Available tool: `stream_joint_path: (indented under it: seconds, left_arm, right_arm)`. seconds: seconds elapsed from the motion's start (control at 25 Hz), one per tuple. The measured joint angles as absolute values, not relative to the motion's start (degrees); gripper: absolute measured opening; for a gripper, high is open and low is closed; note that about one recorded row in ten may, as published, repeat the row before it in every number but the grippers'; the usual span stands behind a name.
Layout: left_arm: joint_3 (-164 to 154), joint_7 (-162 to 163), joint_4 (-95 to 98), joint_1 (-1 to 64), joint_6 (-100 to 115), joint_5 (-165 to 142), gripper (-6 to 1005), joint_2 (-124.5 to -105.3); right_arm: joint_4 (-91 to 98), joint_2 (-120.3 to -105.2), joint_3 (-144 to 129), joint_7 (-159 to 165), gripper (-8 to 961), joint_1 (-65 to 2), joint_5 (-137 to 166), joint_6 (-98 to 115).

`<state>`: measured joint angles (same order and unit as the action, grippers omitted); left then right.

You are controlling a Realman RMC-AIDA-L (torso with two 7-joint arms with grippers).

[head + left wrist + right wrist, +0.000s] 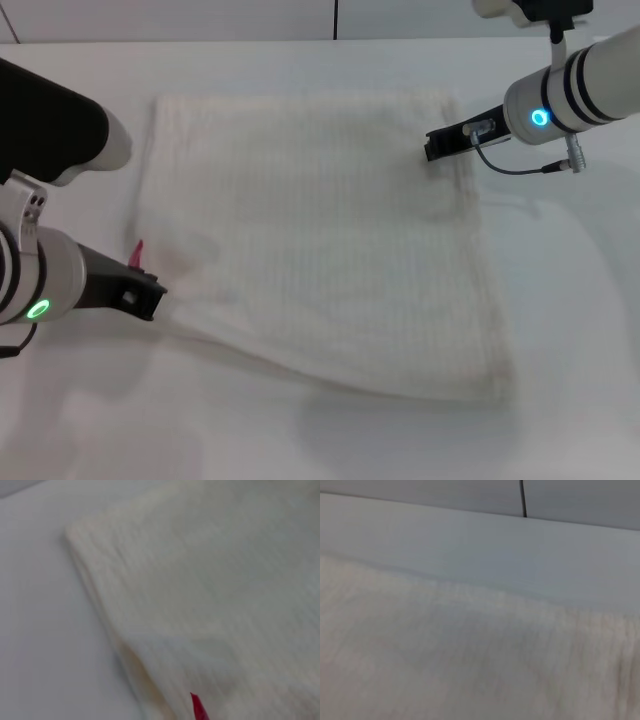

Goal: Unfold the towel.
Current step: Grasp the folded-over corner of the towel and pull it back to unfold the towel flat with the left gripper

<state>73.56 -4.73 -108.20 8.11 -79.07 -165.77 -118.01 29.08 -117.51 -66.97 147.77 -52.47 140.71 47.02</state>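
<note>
Towel (320, 240) looks soft, light, floppy — best taken at corners; left tool (150, 297) and right tool (432, 152) sit there, right grip unclear.

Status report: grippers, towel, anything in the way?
Left gripper at towel's near-left corner by red tag; right gripper at far-right corner. Towel spread out, near-left corner lifted. Nothing blocking.

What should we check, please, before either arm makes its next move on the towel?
1. Towel spread in one flat layer: no, near-left corner is lifted; near edge looks doubled.
2. Left gripper at the near-left corner beside the red tag: ok.
3. Left gripper holding cloth: ok.
4. Right gripper over the far-right corner: ok.
5. Right gripper holding cloth: cannot tell.
6. Towel wholly on the table: no, near-left corner is held up.
</note>
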Motion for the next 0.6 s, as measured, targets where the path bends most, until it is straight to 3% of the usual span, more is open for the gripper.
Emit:
stream_joint_path:
  seconds: [0.6]
  left_arm:
    - [73.5,-4.4,-106.3,7.6,-79.4,-165.8,243,-118.02]
  right_arm:
    - [32.2,-118.20,-67.7,147.7,-1,-51.4,140.7,48.4]
